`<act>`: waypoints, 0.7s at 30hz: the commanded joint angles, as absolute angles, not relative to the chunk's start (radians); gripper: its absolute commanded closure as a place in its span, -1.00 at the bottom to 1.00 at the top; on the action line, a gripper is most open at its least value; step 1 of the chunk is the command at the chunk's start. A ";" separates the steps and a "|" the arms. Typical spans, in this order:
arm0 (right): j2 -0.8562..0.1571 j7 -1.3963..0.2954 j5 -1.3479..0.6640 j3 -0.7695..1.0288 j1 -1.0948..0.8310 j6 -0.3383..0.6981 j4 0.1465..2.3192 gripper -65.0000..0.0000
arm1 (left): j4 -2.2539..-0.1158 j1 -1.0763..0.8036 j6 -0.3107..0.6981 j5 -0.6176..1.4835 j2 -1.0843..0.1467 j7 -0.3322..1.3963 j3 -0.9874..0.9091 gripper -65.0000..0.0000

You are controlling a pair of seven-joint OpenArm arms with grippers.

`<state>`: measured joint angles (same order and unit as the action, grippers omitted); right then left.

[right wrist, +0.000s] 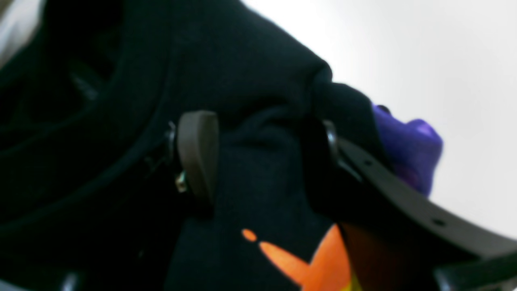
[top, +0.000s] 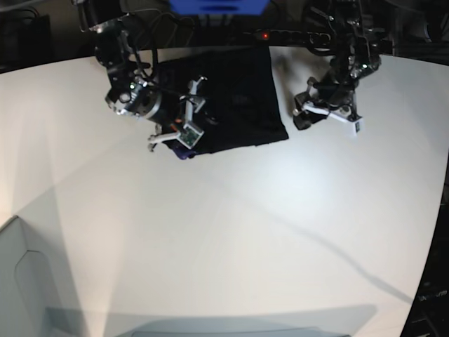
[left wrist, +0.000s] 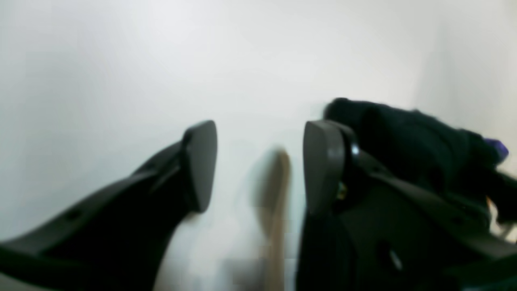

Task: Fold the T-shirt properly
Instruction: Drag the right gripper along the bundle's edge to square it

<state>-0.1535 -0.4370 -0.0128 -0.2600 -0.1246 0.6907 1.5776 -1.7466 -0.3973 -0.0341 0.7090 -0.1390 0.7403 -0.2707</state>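
The black T-shirt [top: 235, 95] lies crumpled at the far middle of the white table. My right gripper [top: 184, 133] is at its near left corner. In the right wrist view that gripper [right wrist: 262, 145] stands partly open, with a bunched fold of the T-shirt [right wrist: 242, 81] between its fingers [right wrist: 198, 153]. Orange print [right wrist: 319, 262] and a purple patch [right wrist: 408, 149] show there. My left gripper [top: 305, 116] hovers over bare table just right of the shirt. It is open and empty in the left wrist view [left wrist: 260, 145], where the T-shirt [left wrist: 404, 137] lies behind its right-hand finger.
The white table [top: 245, 225] stretches wide toward the front. A blue object [top: 217, 5] and cables sit beyond the far edge. A grey box [top: 21, 281] stands at the near left corner.
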 commanded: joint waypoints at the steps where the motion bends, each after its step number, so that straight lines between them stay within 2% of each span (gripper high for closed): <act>1: -0.157 -0.441 -0.005 -0.236 -0.101 0.698 1.567 -0.03 | -1.747 -0.375 -0.038 0.714 -0.145 0.743 -0.255 -0.02; 11: -0.163 -0.440 -0.005 -0.079 0.041 0.698 1.426 -0.03 | -1.709 -0.292 -0.039 0.723 -0.124 0.754 -0.203 -0.02; 14: -0.186 -0.441 -0.005 -0.058 0.036 0.698 1.503 -0.03 | -1.709 -0.292 -0.039 0.723 -0.131 0.753 -0.205 -0.02; 21: -0.168 -0.444 -0.005 -0.099 -0.044 0.698 1.750 -0.04 | -1.709 -0.334 -0.039 0.725 -0.160 0.743 -0.206 -0.02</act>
<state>-0.1673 -0.4706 0.0154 -0.1013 -0.0544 0.6991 1.7332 -1.6966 -0.3283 -0.0326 0.7345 -0.1524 0.7395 -0.2020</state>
